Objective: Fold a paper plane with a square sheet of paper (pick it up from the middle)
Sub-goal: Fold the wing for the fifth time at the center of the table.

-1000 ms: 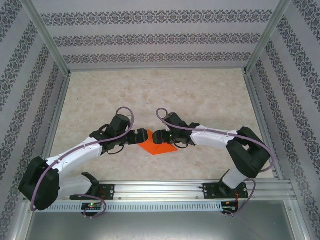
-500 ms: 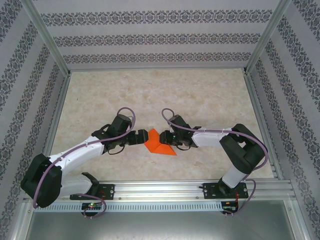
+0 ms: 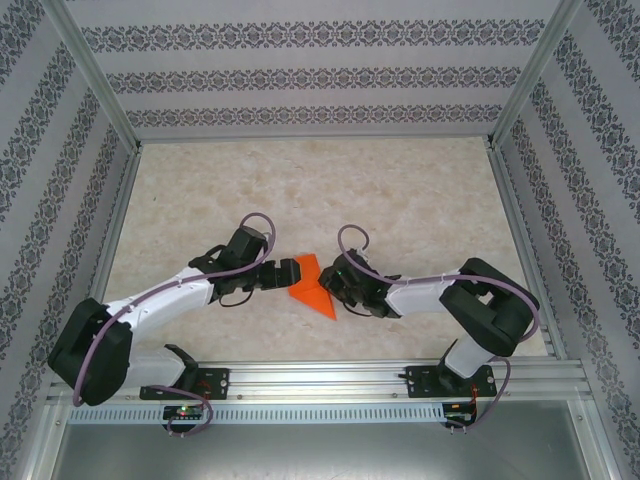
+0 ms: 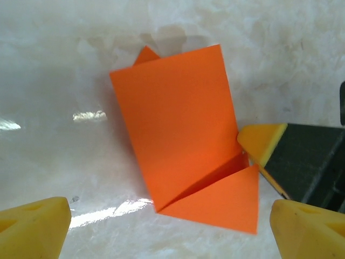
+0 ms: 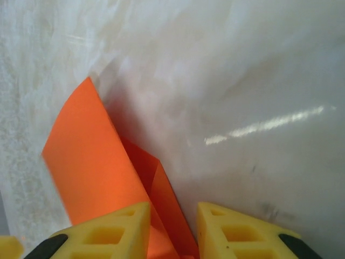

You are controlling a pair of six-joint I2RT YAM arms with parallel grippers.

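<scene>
The square sheet of paper is bright orange and part folded, near the table's front middle. In the left wrist view one panel of the paper stands raised, with a triangular flap lying flat in front of it. My left gripper sits just left of it, open, its yellow fingertips wide apart with the paper's near corner between them. My right gripper reaches in from the right. In its wrist view the right gripper is part open around the paper's fold. One of its fingertips touches the raised panel's right edge.
The tabletop is pale marble, with open room behind the paper. Patterned walls and metal frame posts enclose the sides and back. The aluminium base rail runs along the near edge.
My right gripper came down a little, turned and partly closed its jaws around the fold. The paper turned, its front point swinging to the left. My left gripper crept slightly right, staying open.
</scene>
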